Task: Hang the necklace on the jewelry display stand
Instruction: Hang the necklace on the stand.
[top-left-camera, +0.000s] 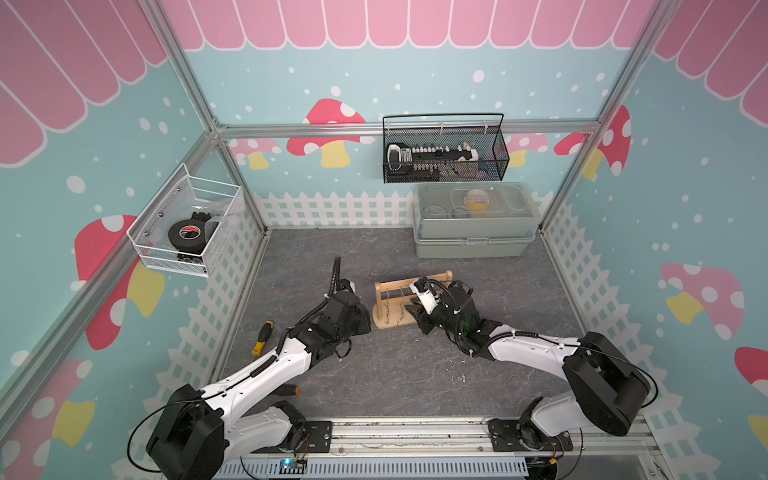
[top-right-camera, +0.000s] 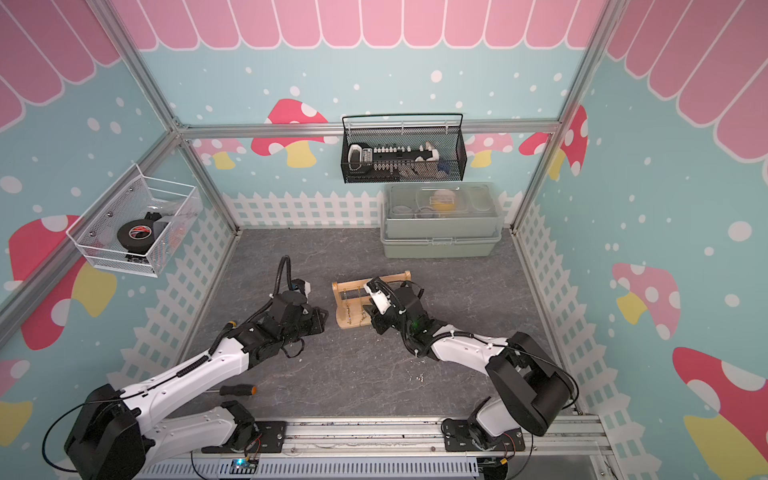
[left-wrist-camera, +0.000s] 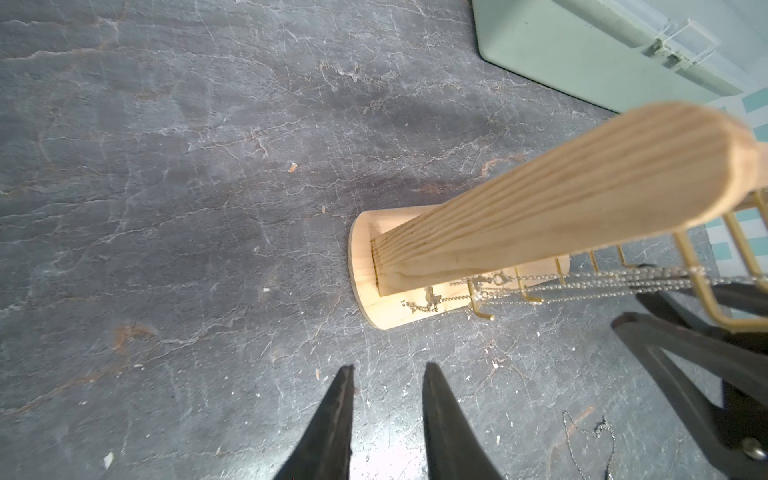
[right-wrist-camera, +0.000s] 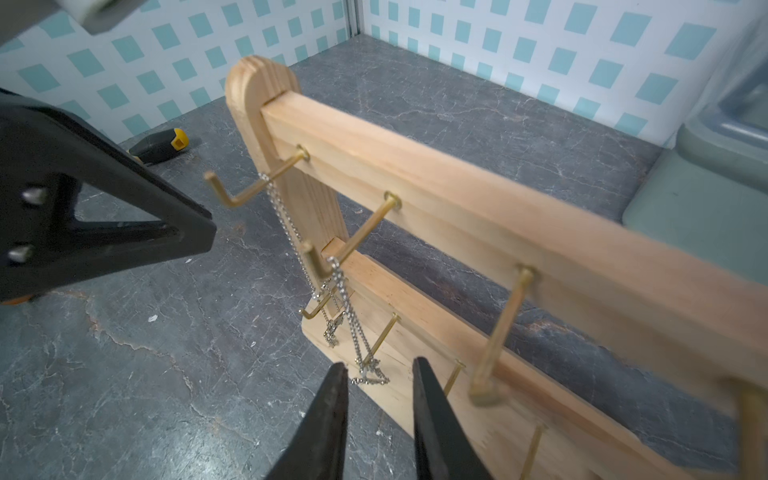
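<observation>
The jewelry display stand (top-left-camera: 388, 320) (top-right-camera: 349, 322), of light wood, stands mid-table in both top views. In the right wrist view its crossbar (right-wrist-camera: 457, 208) carries gold hooks. A silver necklace (right-wrist-camera: 345, 299) hangs from the second hook, its end lying on the base. Another chain (right-wrist-camera: 286, 224) hangs from the end hook. My right gripper (right-wrist-camera: 380, 365) (top-left-camera: 409, 309) is open just short of the necklace's lower end, with nothing between its fingers. My left gripper (left-wrist-camera: 388, 368) (top-left-camera: 368, 322) is open and empty over bare table beside the stand's end upright (left-wrist-camera: 582, 187).
A grey-green lidded box (top-left-camera: 473, 224) sits at the back right. One screwdriver (top-left-camera: 262, 336) lies by the left wall, another (top-left-camera: 286, 390) near the front. A thin chain (left-wrist-camera: 590, 432) lies on the table. A black mesh basket (top-left-camera: 444, 153) and a white basket (top-left-camera: 187, 224) hang on the walls.
</observation>
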